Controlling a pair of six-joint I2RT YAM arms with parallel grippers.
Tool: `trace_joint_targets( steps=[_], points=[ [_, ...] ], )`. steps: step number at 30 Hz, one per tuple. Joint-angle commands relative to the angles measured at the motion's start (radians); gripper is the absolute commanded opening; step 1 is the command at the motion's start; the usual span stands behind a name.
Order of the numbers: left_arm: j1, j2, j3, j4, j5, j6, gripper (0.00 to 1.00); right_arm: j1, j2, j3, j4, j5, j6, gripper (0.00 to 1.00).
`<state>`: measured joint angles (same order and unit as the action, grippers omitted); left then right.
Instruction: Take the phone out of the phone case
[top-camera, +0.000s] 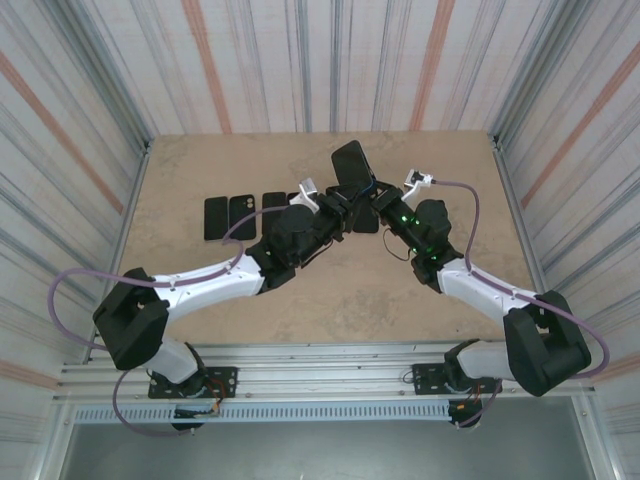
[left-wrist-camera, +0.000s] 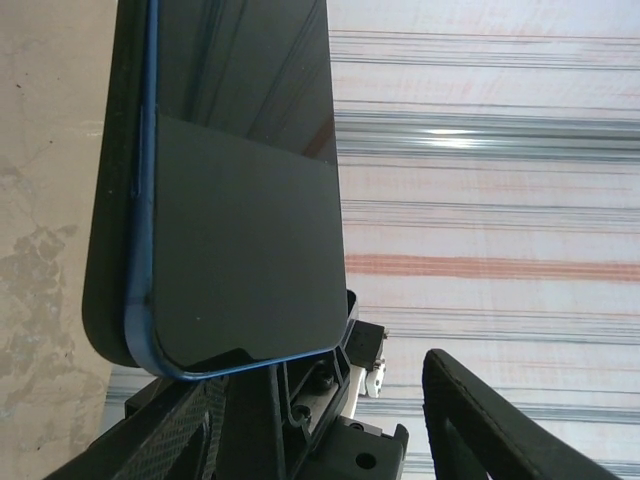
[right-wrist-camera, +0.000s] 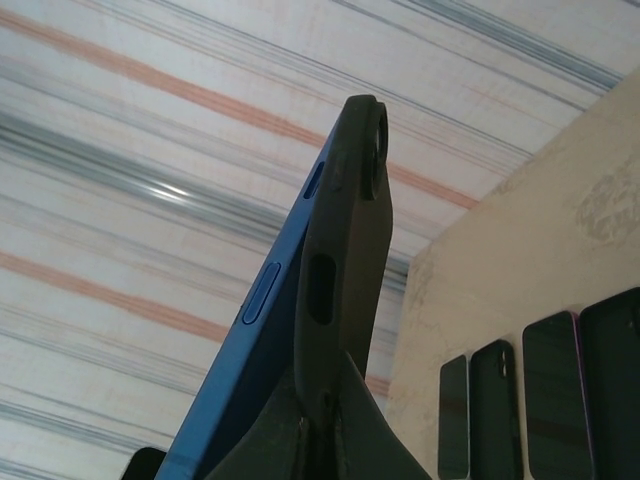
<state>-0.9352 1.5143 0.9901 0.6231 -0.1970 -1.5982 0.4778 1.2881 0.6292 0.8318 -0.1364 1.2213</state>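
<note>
The phone (top-camera: 350, 163), with a blue frame and a dark screen, is held up on end above the middle of the table, between both arms. In the left wrist view the phone (left-wrist-camera: 240, 200) stands partly proud of the black phone case (left-wrist-camera: 105, 250) along its left side. My right gripper (right-wrist-camera: 325, 400) is shut on the case (right-wrist-camera: 345, 230) wall, and the phone's blue edge (right-wrist-camera: 255, 330) leans away from it. My left gripper (left-wrist-camera: 315, 385) stands open at the phone's lower end, its right finger (left-wrist-camera: 490, 420) clear of the screen.
A row of dark phones and cases (top-camera: 243, 215) lies flat on the tan table (top-camera: 234, 316) behind the arms, also seen as dark slabs (right-wrist-camera: 540, 390) at the right wrist view's lower right. Striped walls (top-camera: 300, 60) close in the table on three sides.
</note>
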Motion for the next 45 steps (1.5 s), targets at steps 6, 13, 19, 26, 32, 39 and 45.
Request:
trace_joint_targets(
  steps=[6, 13, 19, 26, 32, 39, 45],
  points=[
    [0.022, 0.015, -0.017, 0.029, -0.105, -0.026, 0.55, 0.045, -0.029, -0.025, 0.174, 0.082, -0.033, 0.00],
    [0.023, 0.043, 0.001, 0.123, -0.183, 0.000, 0.50, 0.065, -0.032, -0.052, 0.213, 0.133, -0.032, 0.00],
    [0.024, 0.097, 0.039, 0.176, -0.162, -0.026, 0.37, 0.074, -0.033, -0.068, 0.233, 0.161, -0.034, 0.00],
    [0.024, 0.114, 0.056, 0.213, -0.130, -0.031, 0.14, 0.085, -0.037, -0.070, 0.217, 0.184, -0.041, 0.00],
    [0.024, 0.082, 0.066, 0.198, -0.112, 0.000, 0.03, 0.088, -0.055, -0.077, 0.160, 0.222, -0.102, 0.00],
    [0.021, 0.054, 0.057, 0.214, -0.077, 0.002, 0.00, 0.071, -0.064, -0.122, 0.146, 0.299, -0.161, 0.00],
    [0.034, 0.001, 0.041, 0.190, -0.026, 0.024, 0.00, 0.042, -0.090, -0.135, 0.106, 0.307, -0.185, 0.00]
  ],
)
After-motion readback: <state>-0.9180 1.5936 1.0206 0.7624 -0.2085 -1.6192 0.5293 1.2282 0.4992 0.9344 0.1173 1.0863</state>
